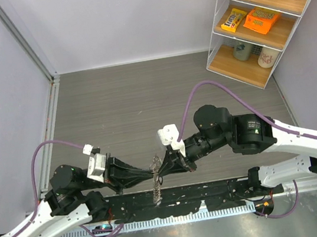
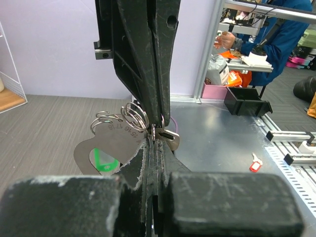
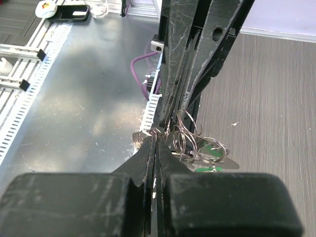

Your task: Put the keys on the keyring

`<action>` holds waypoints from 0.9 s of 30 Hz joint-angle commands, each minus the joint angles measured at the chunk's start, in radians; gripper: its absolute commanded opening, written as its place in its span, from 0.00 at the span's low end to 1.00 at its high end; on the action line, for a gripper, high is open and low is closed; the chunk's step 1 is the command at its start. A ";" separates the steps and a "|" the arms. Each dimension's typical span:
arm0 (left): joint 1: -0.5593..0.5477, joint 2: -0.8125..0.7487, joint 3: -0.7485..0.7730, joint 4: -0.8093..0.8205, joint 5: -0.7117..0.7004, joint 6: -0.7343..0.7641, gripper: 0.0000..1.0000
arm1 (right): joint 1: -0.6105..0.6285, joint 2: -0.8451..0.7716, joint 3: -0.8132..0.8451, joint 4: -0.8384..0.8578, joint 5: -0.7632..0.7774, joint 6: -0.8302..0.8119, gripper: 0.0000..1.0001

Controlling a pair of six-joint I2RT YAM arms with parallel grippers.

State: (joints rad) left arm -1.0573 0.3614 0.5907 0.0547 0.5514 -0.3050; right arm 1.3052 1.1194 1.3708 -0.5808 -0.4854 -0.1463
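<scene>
My left gripper (image 1: 149, 173) and right gripper (image 1: 167, 166) meet tip to tip above the table's near edge. Both are shut on one tangled bunch of silver wire rings, the keyring (image 1: 156, 168). A chain-like strip (image 1: 157, 195) hangs down from it. In the left wrist view the left gripper (image 2: 156, 140) pinches thin metal beside coiled rings (image 2: 134, 116), a flat silver plate with a green tag behind it and a small silver key (image 2: 171, 138). In the right wrist view the right gripper (image 3: 157, 134) pinches a ring coil (image 3: 139, 138), with loose rings (image 3: 190, 133) and the green tag (image 3: 211, 169) just right. No black-headed key or blue tag shows.
A wooden shelf (image 1: 265, 34) with snacks and a paper roll stands at the back right. Purple cables (image 1: 202, 91) arch over both arms. A black rail (image 1: 177, 202) runs along the near edge. A small red tag (image 2: 255, 164) lies on the metal surface. A phone (image 3: 74, 11) lies far left.
</scene>
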 commanded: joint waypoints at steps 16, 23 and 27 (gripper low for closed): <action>0.000 -0.035 0.020 0.034 -0.059 0.053 0.00 | 0.005 0.028 0.074 0.042 0.065 0.076 0.06; 0.000 -0.056 0.012 0.010 -0.149 0.073 0.00 | 0.006 0.013 0.048 0.038 0.057 0.085 0.05; 0.000 -0.067 0.009 0.010 -0.156 0.079 0.00 | 0.006 0.008 0.034 0.041 0.093 0.103 0.05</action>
State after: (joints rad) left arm -1.0573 0.3122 0.5903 0.0269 0.4358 -0.2489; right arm 1.3052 1.1423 1.4147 -0.5682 -0.4232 -0.0711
